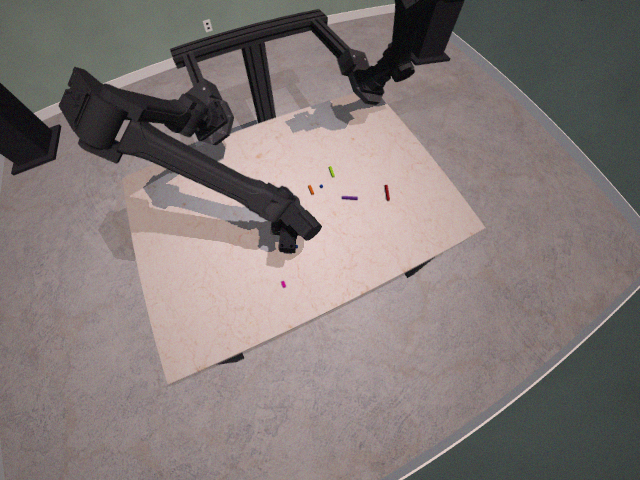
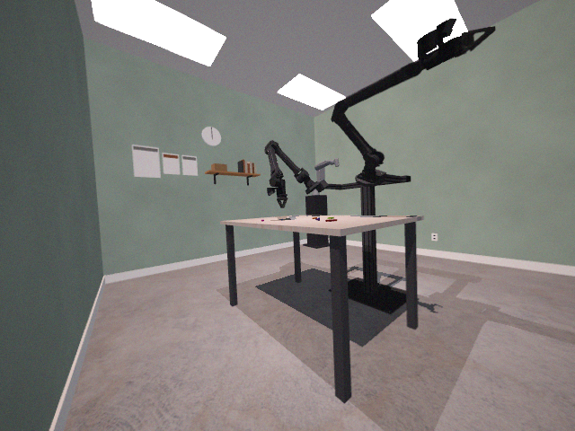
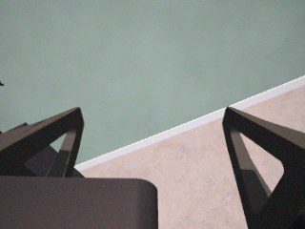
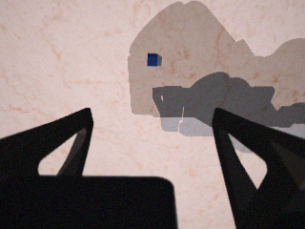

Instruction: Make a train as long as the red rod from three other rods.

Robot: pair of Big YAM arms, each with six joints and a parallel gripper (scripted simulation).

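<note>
Hovering above a blue rod [image 1: 296, 246] [image 4: 152, 59], right gripper [image 2: 281, 205] [image 4: 152, 112] spread wide, left gripper [image 2: 493, 29] [image 3: 153, 110] apart, beyond the table edge [image 2: 296, 229]

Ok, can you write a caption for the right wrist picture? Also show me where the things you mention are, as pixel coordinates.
A blue rod [image 1: 296, 246] [image 4: 152, 59] in shadow beyond open jaws.
</note>
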